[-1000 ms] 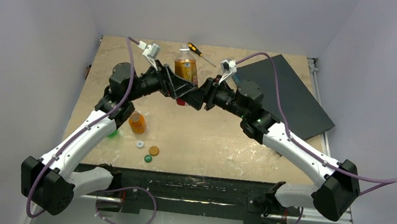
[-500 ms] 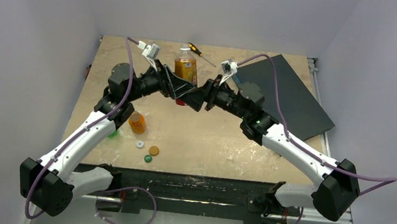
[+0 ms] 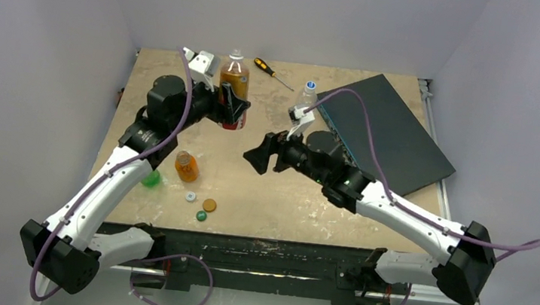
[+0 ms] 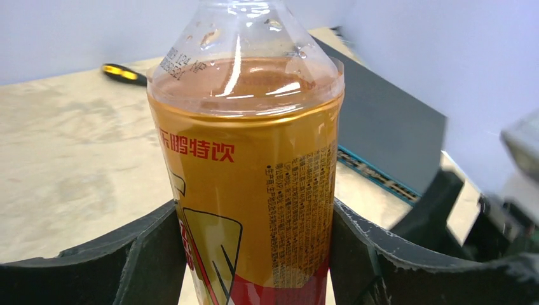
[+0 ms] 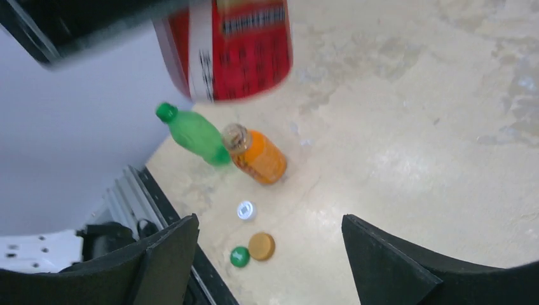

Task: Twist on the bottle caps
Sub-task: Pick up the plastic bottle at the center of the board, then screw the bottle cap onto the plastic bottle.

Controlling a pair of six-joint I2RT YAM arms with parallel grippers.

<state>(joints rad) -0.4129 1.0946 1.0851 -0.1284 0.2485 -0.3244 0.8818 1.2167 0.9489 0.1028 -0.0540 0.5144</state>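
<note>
One amber bottle (image 4: 254, 190) pinched upright by left hand (image 3: 234, 113); right hand (image 3: 256, 159) spread wide.

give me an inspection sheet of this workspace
surface: beige table, stained
job's things: big amber bottle held; small orange bottle uncapped; green bottle capped; clear bottle blue-capped; white cap, orange cap, green cap loose
clutter: screwdriver, dark flat device
grippers: left gripper shut on big amber bottle; right gripper open, empty
cables: purple cable along each arm
surroundings: plain walls, nothing else seen
</note>
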